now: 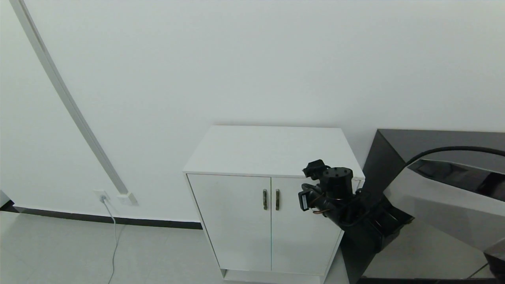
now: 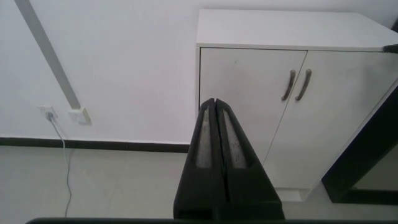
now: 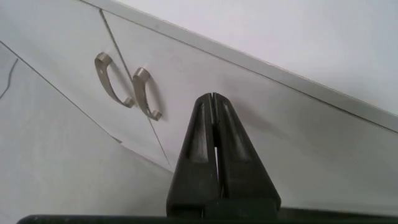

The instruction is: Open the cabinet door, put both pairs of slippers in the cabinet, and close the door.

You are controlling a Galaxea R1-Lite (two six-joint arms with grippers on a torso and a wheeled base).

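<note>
I see a plain matte white wall (image 1: 252, 59) above a pale, faintly glossy tiled floor (image 1: 59, 248), with a black skirting strip (image 1: 98, 219) running where they meet. The cabinet (image 1: 268, 150) stands against that wall: a boxy white unit with a flat smooth top and two flat doors, both shut, with a thin seam between them. Just beside it on the right is a dark, glossy, slab-sided unit (image 1: 394, 142). A flat pale conduit (image 1: 59, 90) slants down the wall to a small box, next to a socket (image 1: 101, 195) with a thin grey cable (image 1: 115, 236) trailing to the floor. My right gripper (image 3: 214, 99) sits close in front of the right-hand door, its black tapered fingers pressed together and gripping nothing. My left gripper (image 2: 215, 102) hangs well back from the cabinet, its ribbed pads also pressed together with nothing between them. Two slim curved brushed-metal handles (image 1: 271, 199) sit on either side of the door seam.
</note>
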